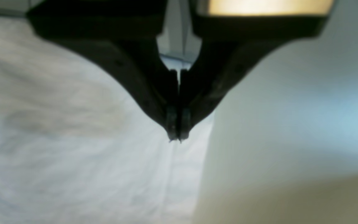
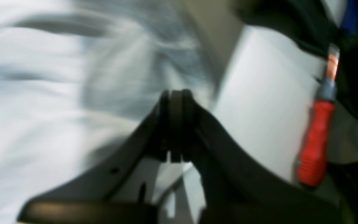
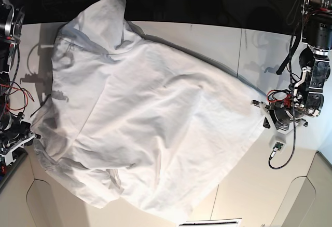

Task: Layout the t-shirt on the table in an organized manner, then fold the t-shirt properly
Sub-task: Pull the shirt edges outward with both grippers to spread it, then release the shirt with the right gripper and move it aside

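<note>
Lying rumpled on the table (image 3: 218,40), the t-shirt (image 3: 145,112) is spreading between both grippers, left (image 1: 177,137) and right (image 2: 176,93), each pinched together on its edge.

The left claw (image 1: 177,137) is seen at the centre of the left wrist view, its two dark jaws pressed together down to the tips. The right claw (image 2: 176,93) is likewise closed, its tips met at mid-frame in the right wrist view. In the base view, the left arm (image 3: 311,76) is folded at the right edge and the right arm (image 3: 9,128) is kept at the left edge.
</note>
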Action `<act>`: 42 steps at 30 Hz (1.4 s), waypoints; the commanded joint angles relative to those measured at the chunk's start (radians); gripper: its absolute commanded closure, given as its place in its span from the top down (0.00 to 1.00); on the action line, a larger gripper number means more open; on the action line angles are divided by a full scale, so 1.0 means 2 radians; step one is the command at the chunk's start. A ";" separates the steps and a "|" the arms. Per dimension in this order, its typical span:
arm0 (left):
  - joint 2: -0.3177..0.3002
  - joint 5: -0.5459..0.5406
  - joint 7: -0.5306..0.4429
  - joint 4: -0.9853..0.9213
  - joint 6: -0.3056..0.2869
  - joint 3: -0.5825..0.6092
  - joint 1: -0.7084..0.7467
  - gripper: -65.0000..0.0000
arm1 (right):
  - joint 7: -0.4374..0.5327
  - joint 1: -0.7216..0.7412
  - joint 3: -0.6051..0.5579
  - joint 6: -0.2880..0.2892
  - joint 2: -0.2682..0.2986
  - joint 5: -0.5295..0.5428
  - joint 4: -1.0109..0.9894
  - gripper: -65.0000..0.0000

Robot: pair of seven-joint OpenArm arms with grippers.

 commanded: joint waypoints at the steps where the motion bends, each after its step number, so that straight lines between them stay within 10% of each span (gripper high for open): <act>1: -0.003 -0.005 -0.008 0.008 -0.003 -0.003 -0.012 0.00 | -0.012 -0.007 0.013 0.009 0.009 0.027 0.036 0.00; 7: 0.019 -0.005 -0.009 0.008 -0.004 -0.003 -0.013 0.00 | -0.150 -0.090 0.040 0.069 0.007 0.197 0.133 0.00; 23: 0.025 -0.006 -0.008 0.008 -0.019 -0.003 -0.013 0.00 | -0.037 -0.175 0.084 0.020 -0.111 0.134 0.133 0.00; 42: 0.025 -0.005 -0.006 0.008 -0.019 -0.003 -0.013 0.00 | -0.025 -0.188 0.085 -0.013 -0.117 0.097 0.175 0.00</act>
